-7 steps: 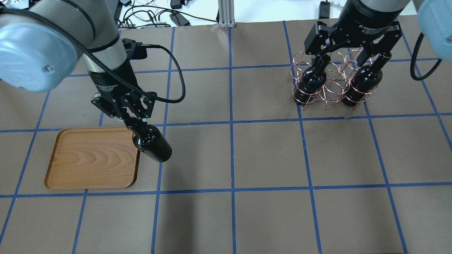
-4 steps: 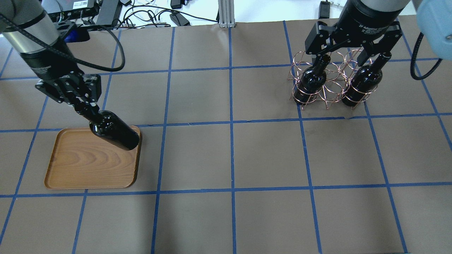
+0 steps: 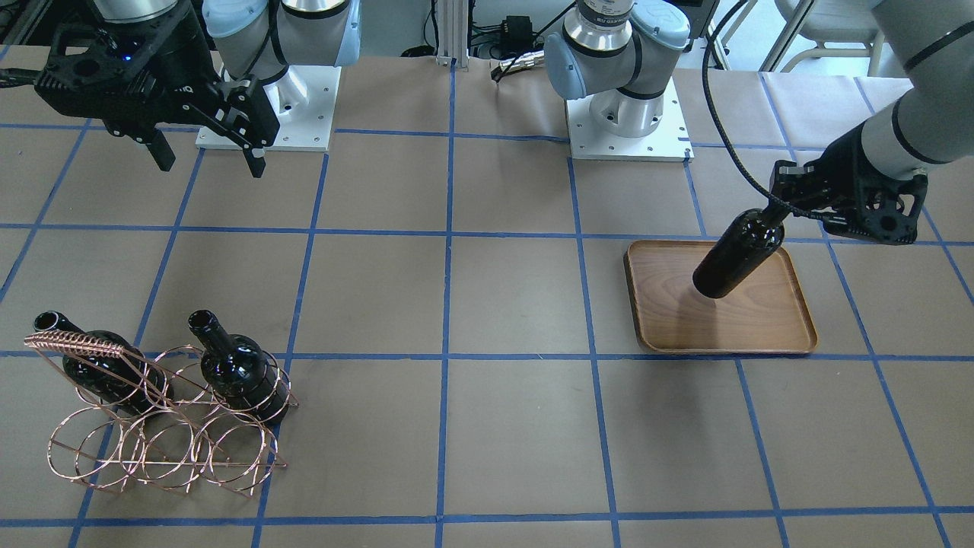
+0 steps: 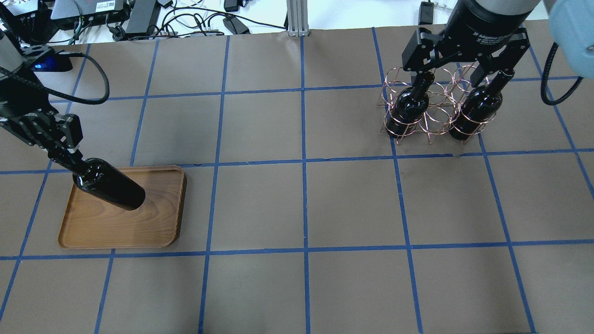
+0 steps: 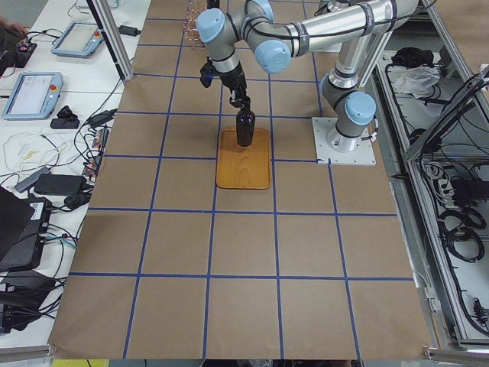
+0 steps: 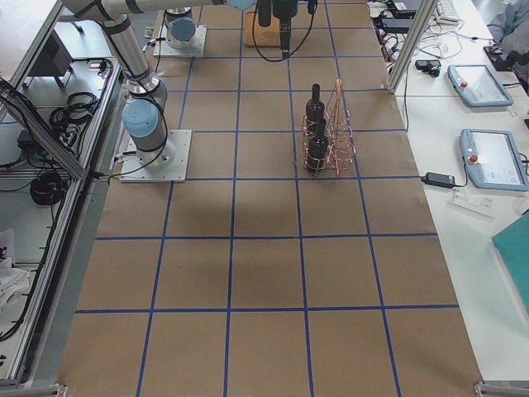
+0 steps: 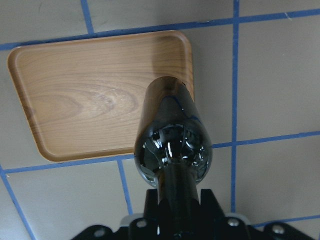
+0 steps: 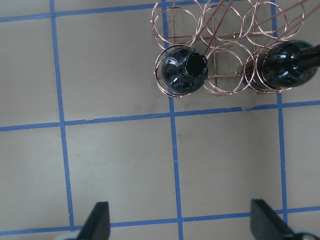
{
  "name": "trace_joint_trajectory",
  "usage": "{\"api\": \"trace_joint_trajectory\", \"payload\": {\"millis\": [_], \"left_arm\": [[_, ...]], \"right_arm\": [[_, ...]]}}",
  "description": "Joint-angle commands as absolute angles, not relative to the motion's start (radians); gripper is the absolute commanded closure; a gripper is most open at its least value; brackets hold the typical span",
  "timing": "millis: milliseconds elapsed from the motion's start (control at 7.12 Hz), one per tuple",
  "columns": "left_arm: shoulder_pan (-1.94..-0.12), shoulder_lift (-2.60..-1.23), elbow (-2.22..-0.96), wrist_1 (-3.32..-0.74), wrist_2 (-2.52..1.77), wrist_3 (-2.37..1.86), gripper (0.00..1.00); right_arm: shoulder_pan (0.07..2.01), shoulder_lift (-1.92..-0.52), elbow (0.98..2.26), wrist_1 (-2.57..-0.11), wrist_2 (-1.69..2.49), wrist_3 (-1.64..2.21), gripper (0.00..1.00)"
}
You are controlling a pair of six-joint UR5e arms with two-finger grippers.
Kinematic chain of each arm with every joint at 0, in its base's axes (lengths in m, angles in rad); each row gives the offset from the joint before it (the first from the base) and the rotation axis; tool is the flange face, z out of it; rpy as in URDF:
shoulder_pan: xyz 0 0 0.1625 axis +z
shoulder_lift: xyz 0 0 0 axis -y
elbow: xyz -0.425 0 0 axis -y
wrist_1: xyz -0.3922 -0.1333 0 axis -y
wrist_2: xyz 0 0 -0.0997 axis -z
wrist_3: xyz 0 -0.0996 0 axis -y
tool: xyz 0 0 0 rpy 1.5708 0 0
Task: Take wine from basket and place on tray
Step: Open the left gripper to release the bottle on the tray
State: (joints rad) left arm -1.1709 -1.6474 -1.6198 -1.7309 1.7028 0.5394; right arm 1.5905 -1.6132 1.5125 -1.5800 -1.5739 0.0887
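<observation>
My left gripper [image 4: 62,155] is shut on the neck of a near-black wine bottle [image 4: 111,188], held at a slight tilt with its base over the wooden tray [image 4: 153,222]. I cannot tell whether the base touches the tray. The front-facing view shows the same gripper [image 3: 784,213], bottle [image 3: 738,255] and tray [image 3: 730,327]. In the left wrist view the bottle [image 7: 172,145] hangs over the tray's [image 7: 85,95] edge. My right gripper [image 4: 457,74] is open and empty above the copper wire basket [image 4: 436,118], which holds two more bottles [image 4: 410,104] [image 4: 478,109].
The basket [image 3: 76,344] stands at the table's far right side from the robot. Two arm bases [image 3: 266,114] [image 3: 628,122] are bolted at the robot's edge. Cables and devices [image 4: 139,14] and an aluminium post [image 4: 297,18] lie beyond the far edge.
My left arm has carried the bottle leftward, from beside the tray's right edge to over the tray. The right gripper and basket have not moved.
</observation>
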Motion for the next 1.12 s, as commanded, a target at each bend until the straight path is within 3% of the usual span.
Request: {"api": "trace_joint_trajectory", "payload": {"millis": [0,421,561,982], "left_arm": [[-1.150,-1.673,-1.660,-1.663,1.738,0.578,1.00],[-1.150,-1.703,-1.660,-1.631,1.733,0.568,1.00],[-1.150,-1.700,-1.655,-1.631,1.738,0.571,0.01],[-1.177,-1.611,-1.574,-1.664,1.650,0.543,0.00]], "right_arm": [[1.591,-1.614,1.513,-1.578,-1.574,0.087,0.00],[1.592,-1.615,1.513,-1.580,-1.574,0.087,0.00],[1.595,-1.614,1.513,-1.580,-1.574,0.087,0.00],[1.595,-1.612,1.513,-1.580,-1.574,0.087,0.00]]}}
